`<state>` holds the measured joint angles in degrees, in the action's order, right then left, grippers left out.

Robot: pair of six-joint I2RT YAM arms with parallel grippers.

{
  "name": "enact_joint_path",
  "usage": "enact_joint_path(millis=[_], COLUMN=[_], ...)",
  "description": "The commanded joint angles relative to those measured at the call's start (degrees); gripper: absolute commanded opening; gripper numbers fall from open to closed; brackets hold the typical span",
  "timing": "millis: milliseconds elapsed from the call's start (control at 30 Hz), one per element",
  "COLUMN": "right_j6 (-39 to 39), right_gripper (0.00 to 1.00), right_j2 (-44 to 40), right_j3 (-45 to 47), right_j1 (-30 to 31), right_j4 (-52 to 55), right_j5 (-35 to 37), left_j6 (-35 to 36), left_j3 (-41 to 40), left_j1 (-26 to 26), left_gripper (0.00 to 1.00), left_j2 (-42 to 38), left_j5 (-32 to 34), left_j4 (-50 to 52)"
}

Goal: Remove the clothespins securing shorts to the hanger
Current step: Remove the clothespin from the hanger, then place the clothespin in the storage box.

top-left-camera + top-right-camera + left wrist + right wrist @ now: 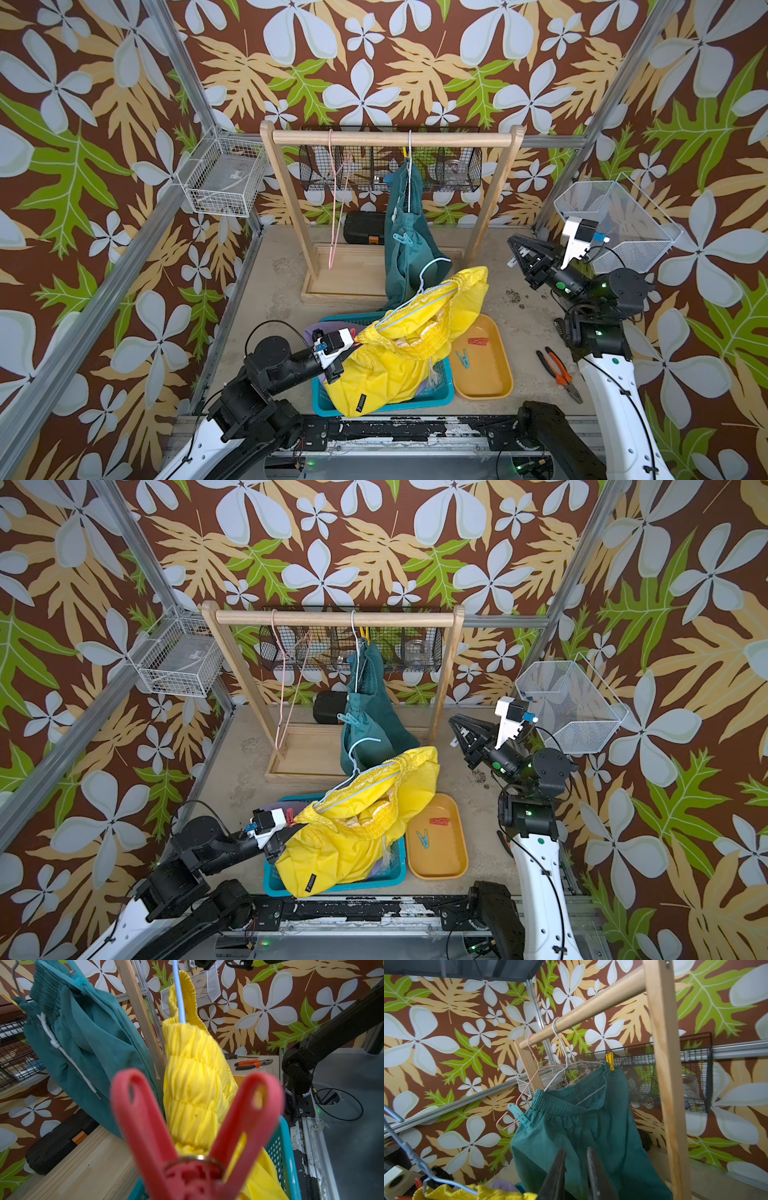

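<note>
My left gripper [351,340] is shut on a red clothespin [145,1118], whose two arms stand spread around the gathered waistband of the yellow shorts [395,365]. These shorts hang on a blue hanger [419,299] over the teal basket [440,399]. The teal shorts [409,249] hang on a white hanger from the wooden rail [390,137], pinned by a light blue clothespin [517,1114] and a yellow clothespin [610,1060]. My right gripper [575,1150] hovers right of the rack, jaws narrowly apart, holding nothing. A bit of lilac shorts [502,1185] shows in the basket.
An orange tray [505,374] holds a red pin [478,341] and a teal pin [463,358]. Orange-handled pliers [559,374] lie to its right. An empty pink hanger [334,208] hangs on the rail. A black case [363,226] sits behind the rack, a wire basket [623,224] at right.
</note>
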<state>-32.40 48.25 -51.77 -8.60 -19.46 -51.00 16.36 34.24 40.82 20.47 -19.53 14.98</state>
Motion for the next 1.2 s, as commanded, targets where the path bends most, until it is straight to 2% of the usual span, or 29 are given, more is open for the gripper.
enact_joint_path(millis=[0,133,400,833,933,1167], right_j6=[4.17,4.72,3.91,-0.03,0.05,2.33], right_gripper=[0.00,0.00,0.00,0.00,0.00,0.00], right_j2=[-2.89,-6.54,-10.17,-13.18,-13.43,-15.31], right_j3=[1.60,5.53,10.57,21.57,23.64,27.08], right_j1=[0.03,0.03,0.03,1.19,2.21,7.56], right_j4=[5.31,6.57,8.47,6.70,6.97,10.59], right_j5=[9.33,15.65,18.45,17.43,17.79,23.54], left_j6=[-3.20,-4.12,-4.41,-2.88,-2.17,-1.42], left_j3=[0.16,-0.93,-0.67,-0.66,-0.75,-0.14], left_j1=[-0.09,-0.04,-0.04,-0.04,-0.04,-0.04], left_gripper=[0.00,0.00,0.00,0.00,0.00,0.00], left_j2=[-2.24,-4.81,-5.94,-7.25,-7.04,-5.54], left_j5=[0.46,1.29,2.26,4.39,5.02,5.39], left_j4=[-7.85,-9.91,-10.32,-9.38,-9.38,-8.83])
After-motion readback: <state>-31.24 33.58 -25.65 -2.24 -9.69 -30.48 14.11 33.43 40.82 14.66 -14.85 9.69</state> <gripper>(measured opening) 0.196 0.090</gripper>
